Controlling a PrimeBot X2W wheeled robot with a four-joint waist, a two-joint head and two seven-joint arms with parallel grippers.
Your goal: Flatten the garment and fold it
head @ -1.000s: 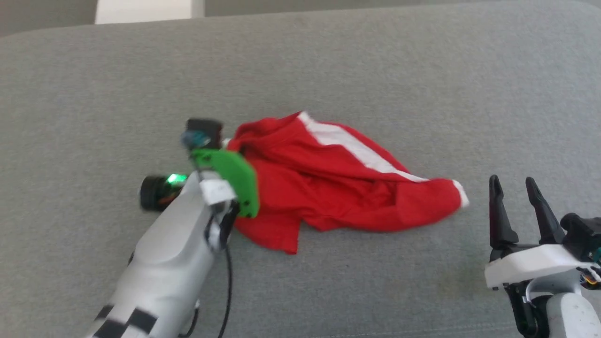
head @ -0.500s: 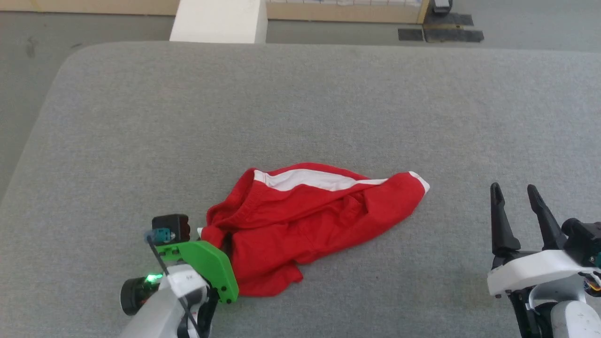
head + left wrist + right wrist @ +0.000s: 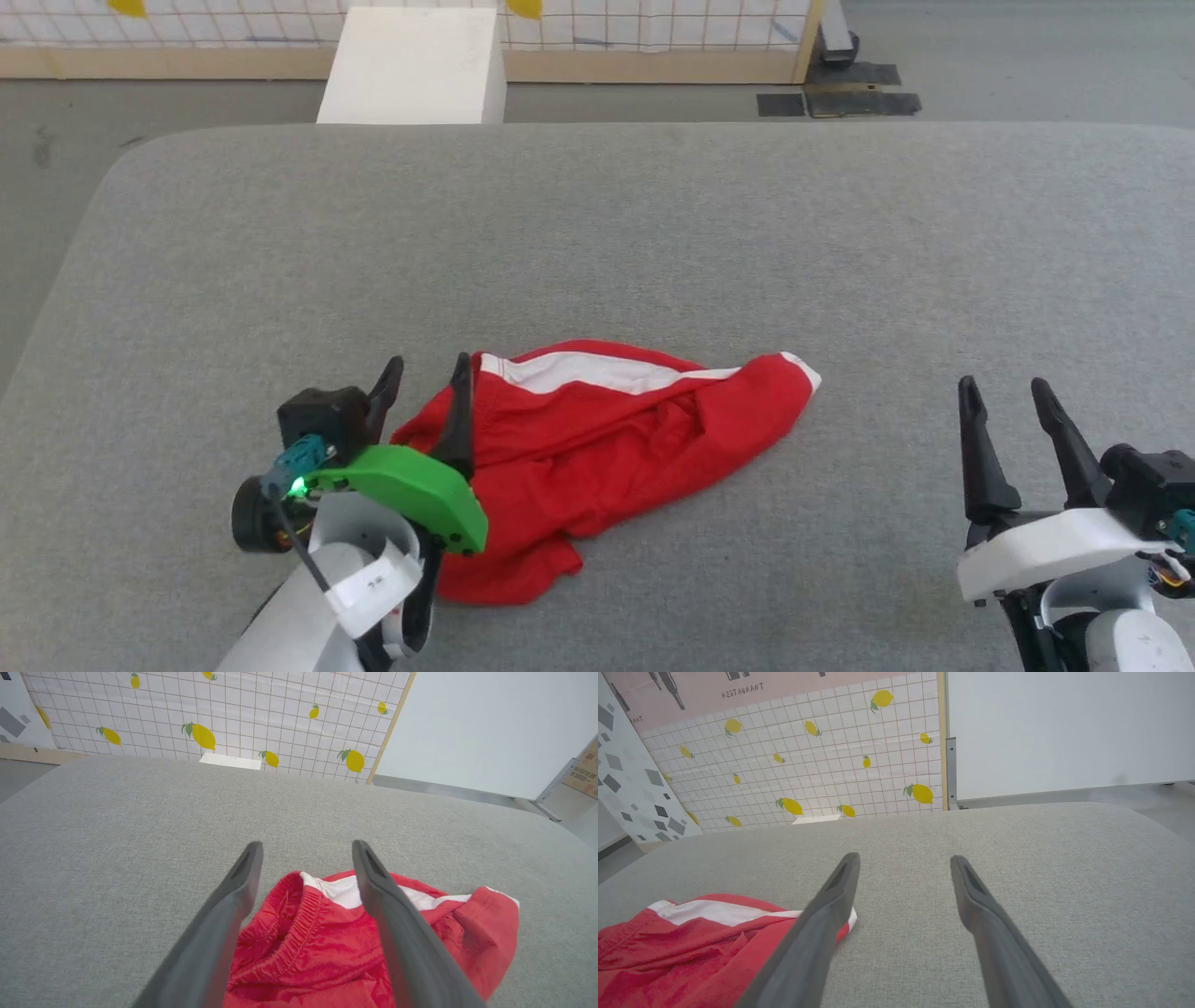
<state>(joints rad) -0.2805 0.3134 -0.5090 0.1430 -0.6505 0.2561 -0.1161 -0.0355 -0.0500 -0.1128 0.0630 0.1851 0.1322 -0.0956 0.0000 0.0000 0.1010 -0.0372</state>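
Red shorts (image 3: 597, 448) lie crumpled, white stripe (image 3: 597, 371) at twelve o'clock; your left gripper (image 3: 429, 359) gapes at nine, right gripper (image 3: 1002, 383) at three.

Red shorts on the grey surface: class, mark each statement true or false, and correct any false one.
1. The shorts lie crumpled on the grey surface. True.
2. The left gripper is clamped on the waistband. False: its fingers stand open, with the waistband between them.
3. The right gripper is open and apart from the shorts. True.
4. In the head view, the white stripe runs along the shorts' near edge. False: it runs along the far edge.
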